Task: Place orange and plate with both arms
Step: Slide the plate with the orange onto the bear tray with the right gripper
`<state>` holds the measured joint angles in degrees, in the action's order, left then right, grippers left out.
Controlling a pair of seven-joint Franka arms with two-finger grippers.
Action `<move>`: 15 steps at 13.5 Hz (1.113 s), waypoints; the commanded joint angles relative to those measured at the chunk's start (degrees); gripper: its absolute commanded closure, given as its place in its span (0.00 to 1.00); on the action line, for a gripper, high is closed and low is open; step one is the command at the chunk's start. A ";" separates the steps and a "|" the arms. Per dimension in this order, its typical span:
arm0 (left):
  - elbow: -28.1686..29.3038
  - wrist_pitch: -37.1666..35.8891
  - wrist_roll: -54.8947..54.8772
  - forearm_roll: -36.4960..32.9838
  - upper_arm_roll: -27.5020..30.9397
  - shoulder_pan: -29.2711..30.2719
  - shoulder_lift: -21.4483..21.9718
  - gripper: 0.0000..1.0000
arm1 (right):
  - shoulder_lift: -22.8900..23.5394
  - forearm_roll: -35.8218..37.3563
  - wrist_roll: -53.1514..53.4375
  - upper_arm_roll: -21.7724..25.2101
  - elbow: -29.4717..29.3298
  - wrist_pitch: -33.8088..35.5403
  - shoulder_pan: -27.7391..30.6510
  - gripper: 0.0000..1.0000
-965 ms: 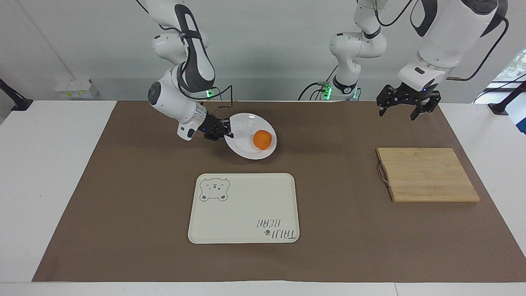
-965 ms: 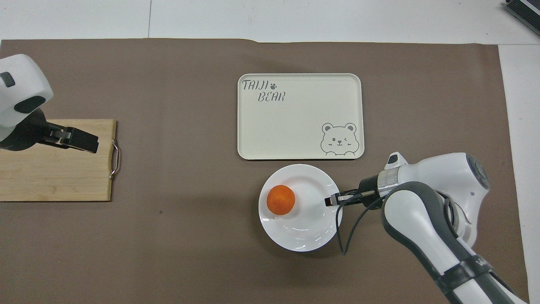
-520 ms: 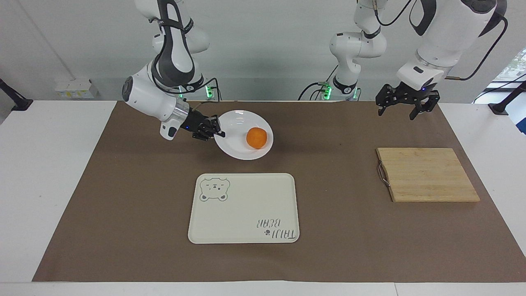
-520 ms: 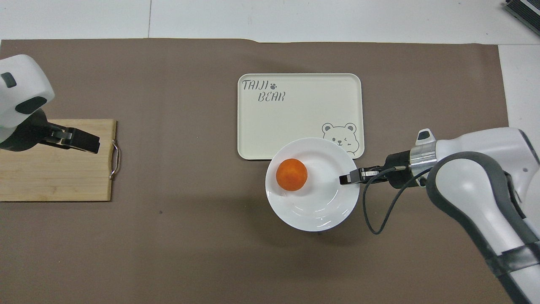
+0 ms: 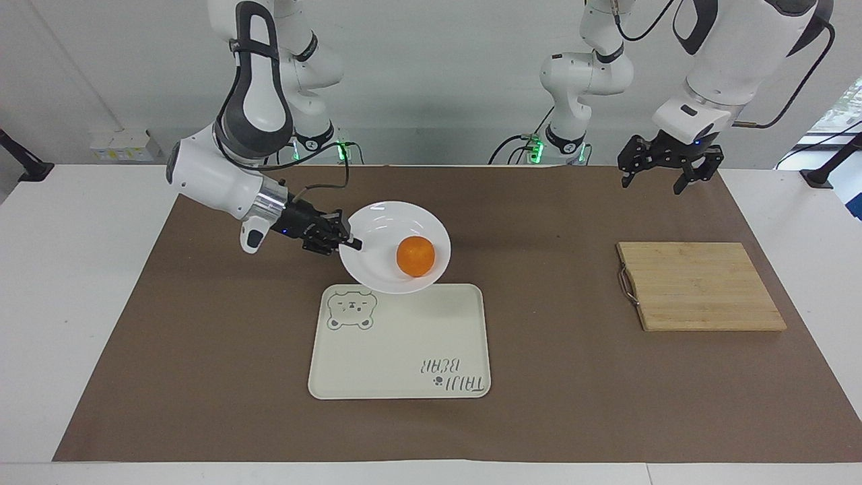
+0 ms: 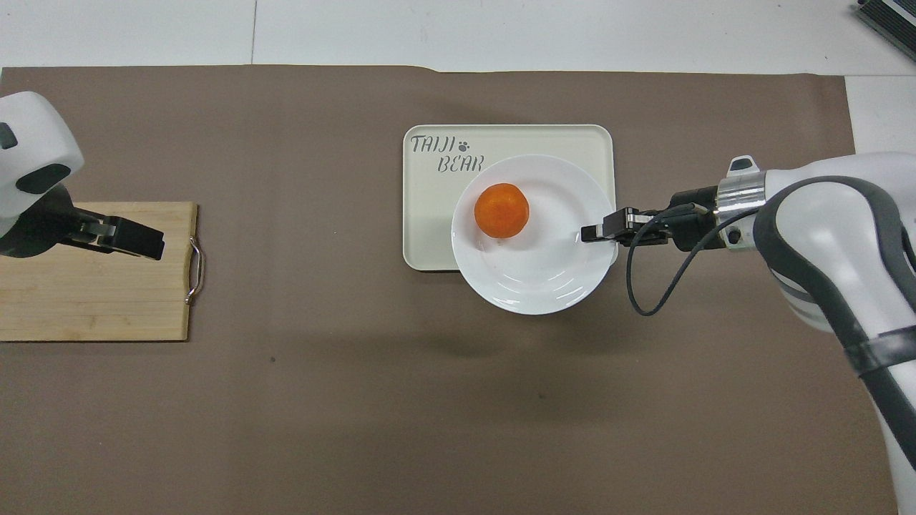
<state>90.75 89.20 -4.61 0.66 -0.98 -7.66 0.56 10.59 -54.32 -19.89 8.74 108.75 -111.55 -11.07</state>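
The white plate [image 5: 377, 232] is in the air, tilted a little, with the orange [image 5: 415, 256] lying in it. My right gripper [image 5: 350, 241] is shut on the plate's rim at the right arm's end. The plate hangs over the cream bear tray's [image 5: 404, 350] edge nearest the robots. In the overhead view the plate [image 6: 537, 279], the orange [image 6: 502, 210] and the right gripper [image 6: 595, 232] cover the tray's [image 6: 429, 229] bear corner. My left gripper [image 5: 663, 176] is open and empty, held high by the cutting board [image 5: 700, 286]; the left arm waits.
The wooden cutting board [image 6: 93, 300] with a metal handle lies at the left arm's end of the brown mat [image 5: 202, 377]. The left gripper [image 6: 147, 244] shows over it from above.
My right gripper has carried the plate with the orange away from the robots, from over the mat to over the tray's near edge. The left gripper has stayed in place.
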 commanded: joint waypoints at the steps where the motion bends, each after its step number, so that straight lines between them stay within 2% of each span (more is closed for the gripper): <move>1: 1.62 0.53 -0.31 0.84 -0.43 1.16 1.38 0.00 | 8.98 -3.15 2.48 -0.30 -10.03 1.95 1.40 1.00; 4: 1.45 0.44 -0.49 0.75 -0.52 0.99 1.46 0.00 | 16.54 -5.26 4.42 -0.39 -16.53 0.46 1.49 1.00; 8: 1.27 0.80 -0.58 0.66 -0.52 1.07 1.46 0.00 | 22.53 -5.71 4.43 -1.00 -19.62 -6.04 -0.09 1.00; 12: 1.18 0.88 -0.58 0.66 -0.52 1.16 1.46 0.00 | 23.60 -3.70 3.81 -1.44 -19.55 -5.97 -1.05 1.00; 15: 1.18 0.88 -0.58 0.66 -0.52 1.16 1.46 0.00 | 22.99 -2.45 2.76 -1.36 -16.48 -4.48 -1.67 1.00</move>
<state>90.75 89.24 -4.61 0.66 -0.94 -7.59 0.85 34.04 -57.29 -16.63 7.52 91.10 -117.16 -12.99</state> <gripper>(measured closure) 0.000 0.921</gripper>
